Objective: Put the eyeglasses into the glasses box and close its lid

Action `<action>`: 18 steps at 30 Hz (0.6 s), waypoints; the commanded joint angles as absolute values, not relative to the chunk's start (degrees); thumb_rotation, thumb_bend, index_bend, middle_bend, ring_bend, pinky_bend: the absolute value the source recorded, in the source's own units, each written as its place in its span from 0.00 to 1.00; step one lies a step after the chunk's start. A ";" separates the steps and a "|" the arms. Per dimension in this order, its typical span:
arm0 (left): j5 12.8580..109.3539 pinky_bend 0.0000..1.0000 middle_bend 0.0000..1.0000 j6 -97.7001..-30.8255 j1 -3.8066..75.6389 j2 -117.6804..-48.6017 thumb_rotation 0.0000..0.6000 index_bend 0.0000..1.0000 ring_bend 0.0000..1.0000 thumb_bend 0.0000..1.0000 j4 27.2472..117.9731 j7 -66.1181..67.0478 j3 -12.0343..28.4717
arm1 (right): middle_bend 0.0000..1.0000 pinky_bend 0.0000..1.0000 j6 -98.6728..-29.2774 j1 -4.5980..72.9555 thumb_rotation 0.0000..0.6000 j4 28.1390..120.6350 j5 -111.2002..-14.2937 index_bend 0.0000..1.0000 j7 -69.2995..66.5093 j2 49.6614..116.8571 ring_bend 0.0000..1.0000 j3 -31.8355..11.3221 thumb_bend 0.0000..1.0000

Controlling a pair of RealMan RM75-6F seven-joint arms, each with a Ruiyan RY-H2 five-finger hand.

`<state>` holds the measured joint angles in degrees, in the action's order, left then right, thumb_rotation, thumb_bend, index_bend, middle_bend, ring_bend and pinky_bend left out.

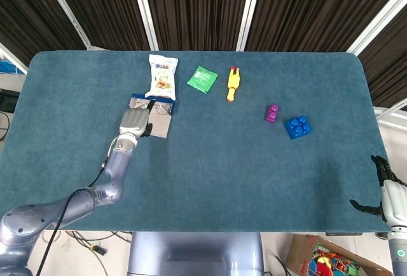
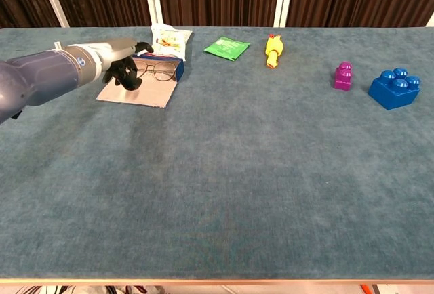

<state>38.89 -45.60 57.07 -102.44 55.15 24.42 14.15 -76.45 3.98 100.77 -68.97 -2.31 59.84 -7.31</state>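
Observation:
The glasses box [image 2: 173, 68] lies open at the back left of the table, a blue tray with its flat grey lid [image 2: 144, 93] folded toward me. The eyeglasses [image 2: 160, 72] rest in the tray, lenses facing me. My left hand [image 2: 125, 70] hovers just above the lid, at the left end of the eyeglasses, dark fingers hanging down and holding nothing. From the head view the left hand [image 1: 135, 122] covers the left part of the glasses box [image 1: 159, 125]. My right hand [image 1: 389, 193] hangs off the table's front right corner, fingers spread and empty.
Behind the box lies a white snack bag [image 2: 169, 40]. Along the back sit a green packet [image 2: 227, 47] and a yellow toy figure [image 2: 273, 49]. A purple block [image 2: 344, 76] and a blue brick [image 2: 395, 88] stand at the right.

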 commanded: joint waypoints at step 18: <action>60.76 0.21 0.27 -49.70 51.44 -102.08 1.00 0.19 0.15 0.18 50.39 15.09 6.86 | 0.07 0.26 -76.19 3.95 1.00 100.93 -68.73 0.00 -2.87 59.60 0.19 -7.39 0.16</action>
<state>60.66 -49.74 51.53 -101.98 50.49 15.14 6.79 -76.19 3.95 100.93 -68.73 -2.88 59.60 -7.39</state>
